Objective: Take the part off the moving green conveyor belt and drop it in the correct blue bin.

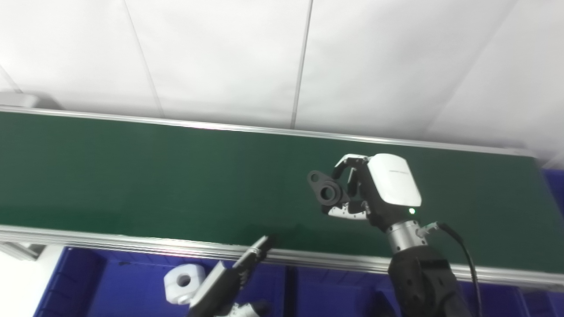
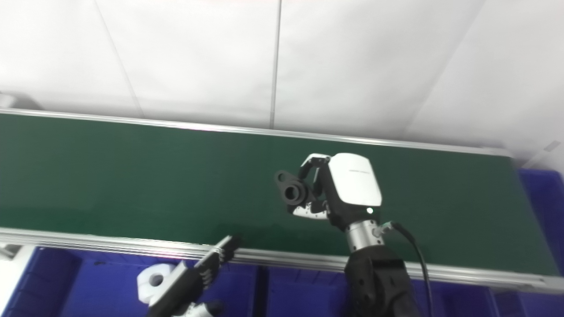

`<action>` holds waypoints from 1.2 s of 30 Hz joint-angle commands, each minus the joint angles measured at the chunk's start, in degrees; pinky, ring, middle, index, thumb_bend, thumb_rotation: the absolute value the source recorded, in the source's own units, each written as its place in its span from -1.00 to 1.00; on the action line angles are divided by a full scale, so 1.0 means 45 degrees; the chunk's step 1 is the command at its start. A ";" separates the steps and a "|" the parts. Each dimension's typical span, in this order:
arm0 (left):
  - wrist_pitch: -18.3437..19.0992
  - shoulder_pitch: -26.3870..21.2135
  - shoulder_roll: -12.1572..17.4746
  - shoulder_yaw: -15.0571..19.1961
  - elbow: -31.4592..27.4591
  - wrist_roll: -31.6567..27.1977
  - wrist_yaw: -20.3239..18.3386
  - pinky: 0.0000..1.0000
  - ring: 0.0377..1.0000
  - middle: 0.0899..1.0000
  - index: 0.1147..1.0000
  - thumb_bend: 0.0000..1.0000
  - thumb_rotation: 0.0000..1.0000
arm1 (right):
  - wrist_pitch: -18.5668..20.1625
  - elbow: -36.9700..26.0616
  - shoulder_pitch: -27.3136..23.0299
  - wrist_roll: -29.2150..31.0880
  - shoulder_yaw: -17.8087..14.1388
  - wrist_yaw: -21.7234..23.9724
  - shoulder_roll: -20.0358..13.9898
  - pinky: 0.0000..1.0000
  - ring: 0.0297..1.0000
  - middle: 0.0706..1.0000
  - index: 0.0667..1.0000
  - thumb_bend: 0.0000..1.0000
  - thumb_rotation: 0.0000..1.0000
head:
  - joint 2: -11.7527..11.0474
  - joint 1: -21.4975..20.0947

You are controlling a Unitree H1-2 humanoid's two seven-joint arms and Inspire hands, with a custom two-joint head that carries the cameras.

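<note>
My right hand [image 1: 379, 189] is over the green conveyor belt [image 1: 154, 176] and is shut on a black part [image 1: 327, 189] with round holes, held between fingers and thumb above the belt's surface. The part also shows in the right eye view [image 2: 293, 190]. My left hand [image 1: 229, 277] is low at the bottom, in front of the belt's near rail, fingers stretched out straight and holding nothing. A white part [image 1: 183, 282] with a hole lies in the blue bin [image 1: 110, 286] beside the left hand.
Blue bins run along below the belt's near aluminium rail [image 1: 132, 243], with a divider [image 1: 288, 290] between two of them. Another blue bin [image 1: 556, 189] shows at the belt's right end. A white wall stands behind the belt.
</note>
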 commanded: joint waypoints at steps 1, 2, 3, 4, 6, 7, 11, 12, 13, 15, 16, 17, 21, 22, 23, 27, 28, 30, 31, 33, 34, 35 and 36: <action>-0.0066 0.0131 0.0198 0.0179 -0.0945 -0.0662 -0.0185 1.00 1.00 0.97 0.94 0.46 0.43 | 0.0307 -0.1149 0.0416 -0.0394 -0.0178 0.0397 0.0337 -0.78 -0.72 -0.61 -0.10 0.01 -0.73 | 0.0337 -0.0689; 0.0112 0.0160 0.0284 0.0274 -0.1137 -0.0841 -0.0221 1.00 1.00 0.98 0.96 0.46 0.46 | 0.0365 -0.1432 0.0633 -0.0571 -0.0214 0.0672 0.0473 -0.79 -0.73 -0.62 -0.10 0.01 -0.73 | 0.0476 -0.0909; 0.0314 0.0186 0.0384 0.0394 -0.1387 -0.1094 -0.0253 1.00 1.00 0.98 0.97 0.46 0.47 | 0.0419 -0.1798 0.0904 -0.0778 -0.0233 0.1023 0.0650 -0.79 -0.73 -0.62 -0.10 0.01 -0.73 | 0.0767 -0.1290; 0.0504 0.0194 0.0442 0.0479 -0.1571 -0.1296 -0.0277 1.00 1.00 0.98 0.97 0.45 0.47 | 0.0396 -0.2116 0.1216 -0.0999 -0.0248 0.1317 0.0767 -0.80 -0.74 -0.63 -0.10 0.01 -0.73 | 0.0767 -0.1290; 0.0958 0.0205 0.0578 0.0653 -0.2030 -0.1651 -0.0313 1.00 1.00 0.99 0.99 0.44 0.49 | 0.0244 -0.2749 0.1816 -0.1541 -0.0262 0.1893 0.1055 -0.78 -0.72 -0.60 -0.10 0.01 -0.73 | 0.1033 -0.1623; 0.1113 0.0182 0.0663 0.0742 -0.2231 -0.1743 -0.0330 1.00 1.00 0.99 0.99 0.42 0.49 | 0.0151 -0.3017 0.2056 -0.1749 -0.0278 0.2143 0.1209 -0.78 -0.72 -0.60 -0.10 0.02 -0.73 | 0.1342 -0.2015; 0.1610 0.0024 0.0873 0.1052 -0.2736 -0.1964 -0.0303 1.00 1.00 0.96 0.98 0.44 0.49 | -0.0262 -0.3819 0.2997 -0.2308 -0.0405 0.2645 0.1604 -0.80 -0.73 -0.61 -0.10 0.01 -0.74 | 0.1665 -0.2634; 0.1706 -0.0046 0.0956 0.1112 -0.2825 -0.2020 -0.0338 1.00 1.00 0.96 0.99 0.45 0.49 | -0.0299 -0.4019 0.3241 -0.2493 -0.0451 0.2849 0.1701 -0.79 -0.72 -0.59 -0.10 0.01 -0.74 | 0.1687 -0.2703; 0.1781 -0.0104 0.1007 0.1177 -0.2882 -0.2012 -0.0348 1.00 1.00 0.96 0.99 0.45 0.50 | -0.0337 -0.4189 0.3497 -0.2635 -0.0509 0.3026 0.1768 -0.77 -0.68 -0.54 -0.10 0.01 -0.74 | 0.1725 -0.2762; 0.1919 -0.0174 0.1032 0.1304 -0.2958 -0.1967 -0.0373 1.00 0.99 0.94 0.98 0.47 0.50 | -0.0480 -0.4401 0.3923 -0.2745 -0.0632 0.3239 0.1786 -0.71 -0.61 -0.45 -0.10 0.01 -0.73 | 0.1760 -0.2789; 0.1935 -0.0197 0.1020 0.1359 -0.2961 -0.1942 -0.0394 1.00 0.98 0.93 0.97 0.49 0.49 | -0.0579 -0.4459 0.4080 -0.2738 -0.0694 0.3273 0.1765 -0.71 -0.62 -0.47 -0.10 0.01 -0.73 | 0.1790 -0.2800; 0.1873 -0.0231 0.1018 0.1400 -0.2906 -0.1925 -0.0440 1.00 0.97 0.92 0.97 0.49 0.49 | -0.0690 -0.4499 0.4250 -0.2709 -0.0755 0.3250 0.1708 -0.73 -0.65 -0.50 -0.10 0.01 -0.74 | 0.1801 -0.2808; 0.2020 -0.0322 0.0985 0.1493 -0.2870 -0.2234 -0.0582 1.00 0.97 0.91 0.96 0.50 0.46 | -0.1091 -0.4763 0.4849 -0.2656 -0.0921 0.3378 0.1605 -0.75 -0.67 -0.54 -0.10 0.01 -0.74 | 0.1875 -0.2874; 0.2062 -0.0346 0.0985 0.1503 -0.2867 -0.2318 -0.0611 1.00 0.98 0.92 0.96 0.49 0.46 | -0.1162 -0.4862 0.4978 -0.2689 -0.0926 0.3478 0.1620 -0.74 -0.66 -0.53 -0.10 0.01 -0.74 | 0.1903 -0.2913; 0.2097 -0.0360 0.0973 0.1508 -0.2873 -0.2344 -0.0616 1.00 0.98 0.92 0.96 0.49 0.45 | -0.1259 -0.4958 0.5156 -0.2717 -0.0919 0.3527 0.1619 -0.74 -0.65 -0.53 -0.10 0.01 -0.74 | 0.1903 -0.2913; 0.2229 -0.0396 0.0962 0.1562 -0.2902 -0.2284 -0.0647 1.00 1.00 0.92 0.96 0.51 0.45 | -0.1716 -0.5213 0.5791 -0.3365 -0.0946 0.4013 0.1695 -0.74 -0.65 -0.52 -0.10 0.01 -0.74 | 0.1935 -0.2948; 0.2247 -0.0399 0.0954 0.1575 -0.2902 -0.2219 -0.0633 1.00 0.99 0.92 0.96 0.51 0.46 | -0.1802 -0.5271 0.5954 -0.3694 -0.0986 0.4290 0.1779 -0.75 -0.66 -0.53 -0.10 0.01 -0.74 | 0.1930 -0.2937; 0.2258 -0.0406 0.0924 0.1583 -0.2894 -0.2187 -0.0631 1.00 0.99 0.92 0.95 0.52 0.47 | -0.1971 -0.5274 0.6223 -0.4085 -0.1082 0.4566 0.1876 -0.77 -0.68 -0.53 -0.10 0.01 -0.74 | 0.1914 -0.2902; 0.2263 -0.0410 0.0908 0.1579 -0.2892 -0.2204 -0.0641 1.00 0.98 0.91 0.95 0.51 0.46 | -0.2050 -0.5208 0.6323 -0.4210 -0.1137 0.4604 0.1903 -0.77 -0.68 -0.53 -0.10 0.01 -0.74 | 0.1917 -0.2877; 0.2290 -0.0428 0.0892 0.1565 -0.2904 -0.2242 -0.0673 1.00 0.99 0.91 0.95 0.50 0.46 | -0.2161 -0.5068 0.6489 -0.4395 -0.1262 0.4729 0.2018 -0.77 -0.69 -0.54 -0.10 0.02 -0.74 | 0.1920 -0.2827; 0.2306 -0.0431 0.0873 0.1566 -0.2912 -0.2246 -0.0668 1.00 0.99 0.92 0.96 0.49 0.46 | -0.2178 -0.5020 0.6544 -0.4506 -0.1310 0.4883 0.2105 -0.77 -0.69 -0.54 -0.10 0.02 -0.74 | 0.1911 -0.2813; 0.2265 -0.0429 0.0829 0.1577 -0.2877 -0.2292 -0.0666 1.00 0.98 0.91 0.95 0.48 0.45 | -0.2189 -0.4946 0.6579 -0.4607 -0.1346 0.5023 0.2190 -0.77 -0.68 -0.54 -0.09 0.01 -0.74 | 0.1898 -0.2806; 0.2241 -0.0430 0.0810 0.1582 -0.2858 -0.2312 -0.0681 1.00 0.98 0.91 0.95 0.46 0.45 | -0.2232 -0.4806 0.6619 -0.4651 -0.1353 0.4954 0.2234 -0.76 -0.68 -0.54 -0.09 0.01 -0.74 | 0.1894 -0.2806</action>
